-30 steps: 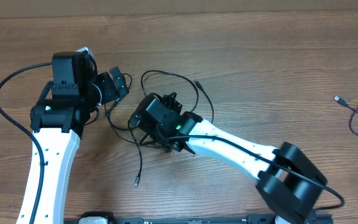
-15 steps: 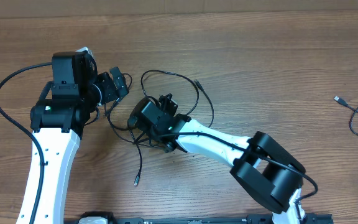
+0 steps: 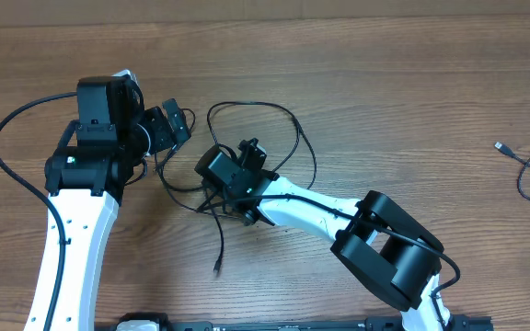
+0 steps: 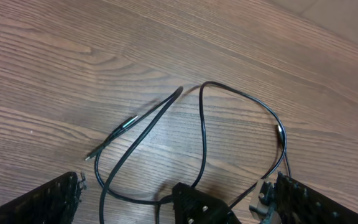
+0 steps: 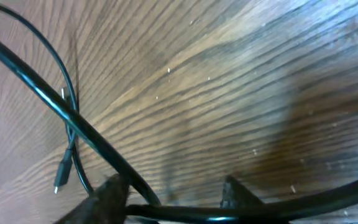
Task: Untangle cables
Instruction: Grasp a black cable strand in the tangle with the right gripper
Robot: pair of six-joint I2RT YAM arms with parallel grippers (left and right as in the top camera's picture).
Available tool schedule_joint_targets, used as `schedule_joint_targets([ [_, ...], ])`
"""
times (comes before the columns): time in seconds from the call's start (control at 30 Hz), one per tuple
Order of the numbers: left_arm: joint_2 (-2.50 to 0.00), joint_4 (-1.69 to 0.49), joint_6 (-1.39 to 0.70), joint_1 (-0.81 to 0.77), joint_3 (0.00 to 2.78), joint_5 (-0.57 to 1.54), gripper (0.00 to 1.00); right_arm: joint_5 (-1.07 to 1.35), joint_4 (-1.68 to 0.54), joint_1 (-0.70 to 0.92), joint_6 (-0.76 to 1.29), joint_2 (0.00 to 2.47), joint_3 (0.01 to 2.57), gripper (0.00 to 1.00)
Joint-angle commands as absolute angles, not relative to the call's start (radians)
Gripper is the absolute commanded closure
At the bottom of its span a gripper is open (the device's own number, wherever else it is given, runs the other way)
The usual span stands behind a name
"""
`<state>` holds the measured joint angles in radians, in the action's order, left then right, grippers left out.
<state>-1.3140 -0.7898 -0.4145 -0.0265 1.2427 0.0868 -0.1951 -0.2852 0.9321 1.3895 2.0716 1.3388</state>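
Black cables lie tangled on the wooden surface ahead of the gaping left jaws and under the right jaws, which straddle one of them, grip impossible to tell; seizing it seems the step, next a gentle pull clear.

Cables black; table brown wood-grain; arms white and black.

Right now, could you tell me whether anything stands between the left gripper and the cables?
The right gripper covers part of the cables on the table; it sits at the tangle just beside the open left gripper.
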Motion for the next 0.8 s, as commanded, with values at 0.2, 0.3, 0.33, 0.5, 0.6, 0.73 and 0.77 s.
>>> schedule_joint_targets([
  [0.2,-1.320,-0.789,-0.396,-0.027,1.264,0.097,0.00,-0.246,-0.278,0.936,1.387,2.090,1.341,0.60],
  [0.3,-1.320,-0.789,-0.396,-0.027,1.264,0.097,0.00,-0.247,-0.278,0.936,1.387,2.090,1.341,0.62],
  [0.33,-1.320,-0.789,-0.396,-0.027,1.264,0.097,0.00,-0.247,-0.278,0.936,1.387,2.091,1.341,0.62],
  [0.5,-1.320,-0.789,-0.396,-0.027,1.264,0.097,0.00,-0.247,-0.273,0.936,1.387,2.109,1.341,0.62],
  [0.6,-1.320,-0.789,-0.396,-0.027,1.264,0.097,0.01,-0.246,-0.262,0.936,1.387,2.136,1.341,0.62],
  [0.73,-1.320,-0.789,-0.396,-0.027,1.264,0.097,0.00,-0.246,-0.258,0.936,1.387,2.143,1.341,0.69],
  [0.77,-1.320,-0.789,-0.396,-0.027,1.264,0.097,0.00,-0.246,-0.258,0.936,1.387,2.143,1.341,0.73],
])
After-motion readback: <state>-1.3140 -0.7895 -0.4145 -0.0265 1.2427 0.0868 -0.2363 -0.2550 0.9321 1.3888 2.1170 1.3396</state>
